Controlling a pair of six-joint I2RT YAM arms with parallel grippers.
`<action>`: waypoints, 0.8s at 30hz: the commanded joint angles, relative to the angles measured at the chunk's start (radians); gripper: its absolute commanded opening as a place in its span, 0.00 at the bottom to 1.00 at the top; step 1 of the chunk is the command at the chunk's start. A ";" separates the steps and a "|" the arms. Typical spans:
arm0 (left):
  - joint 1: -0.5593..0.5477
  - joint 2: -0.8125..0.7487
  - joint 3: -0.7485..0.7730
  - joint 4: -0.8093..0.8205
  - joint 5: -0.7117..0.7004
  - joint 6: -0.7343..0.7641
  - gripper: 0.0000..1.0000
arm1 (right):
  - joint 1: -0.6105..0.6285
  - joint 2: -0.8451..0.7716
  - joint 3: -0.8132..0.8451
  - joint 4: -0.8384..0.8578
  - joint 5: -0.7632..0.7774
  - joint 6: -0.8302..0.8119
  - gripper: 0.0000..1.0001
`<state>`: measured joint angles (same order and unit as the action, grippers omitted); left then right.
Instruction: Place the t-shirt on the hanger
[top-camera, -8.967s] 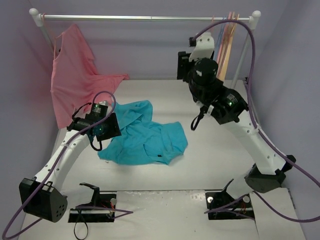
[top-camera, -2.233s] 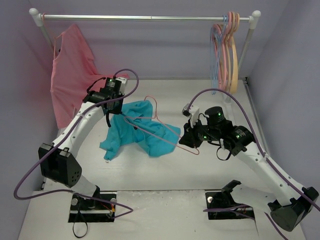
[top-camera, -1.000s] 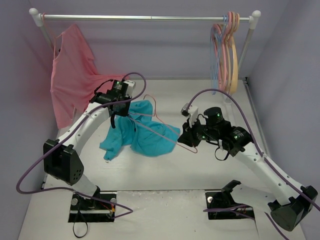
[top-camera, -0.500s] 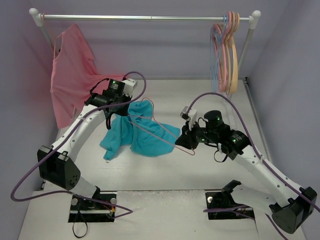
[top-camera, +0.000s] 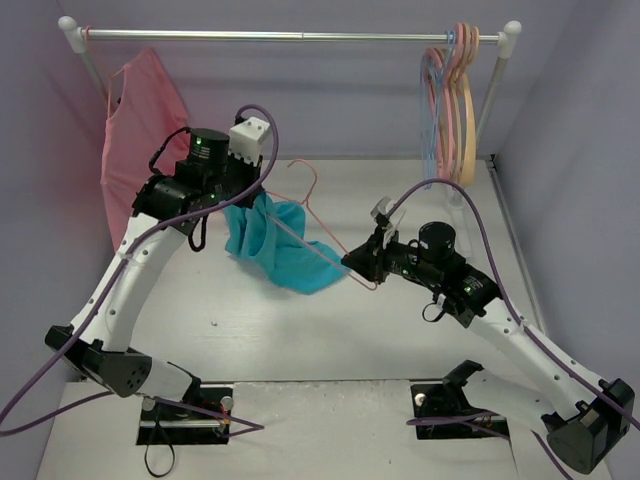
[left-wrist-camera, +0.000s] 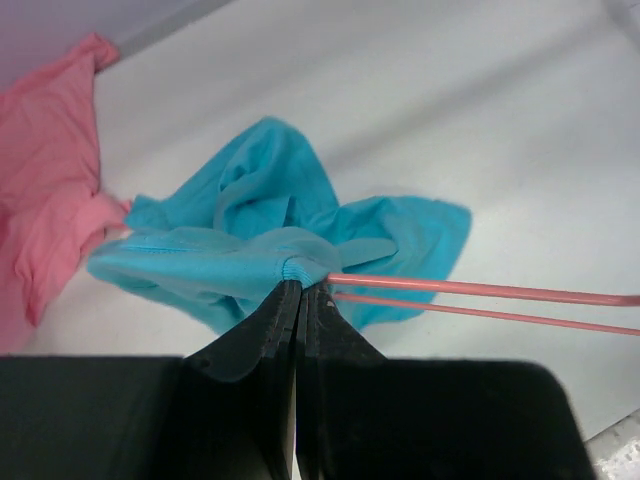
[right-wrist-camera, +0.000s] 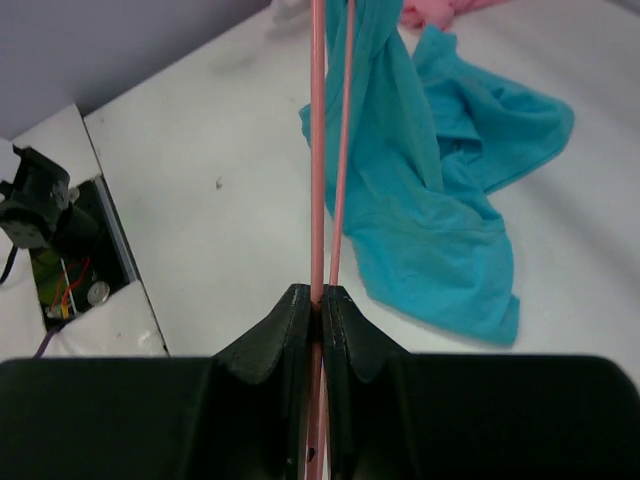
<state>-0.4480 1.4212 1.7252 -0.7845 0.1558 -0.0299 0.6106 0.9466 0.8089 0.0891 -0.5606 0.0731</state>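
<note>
As it hangs bunched, teal t-shirt gripped by left pincer, pink wire hanger by right pincer

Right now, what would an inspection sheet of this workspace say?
Surface: white table.
Job's things: teal t-shirt bunched, hanging from the left hand, lower end on the table; pink hanger reaches into its folds.
Clutter: nothing seen.
Hands: left hand shut on the t-shirt; right hand shut on the hanger.
Cables: purple cables looping along both arms.
Surroundings: rail at the back with a pink garment and spare hangers; purple walls.
</note>
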 joint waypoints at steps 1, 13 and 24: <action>-0.053 -0.027 0.137 -0.027 0.018 0.005 0.00 | 0.003 0.011 0.032 0.253 0.005 0.040 0.00; -0.147 -0.022 0.152 -0.033 0.044 -0.013 0.00 | 0.003 0.046 -0.042 0.553 -0.001 0.045 0.00; -0.198 0.016 0.266 -0.044 0.045 -0.011 0.00 | 0.003 0.107 -0.132 0.802 -0.021 0.082 0.00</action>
<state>-0.6231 1.4570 1.9247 -0.8677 0.1795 -0.0338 0.6098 1.0641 0.6769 0.6434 -0.5713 0.1474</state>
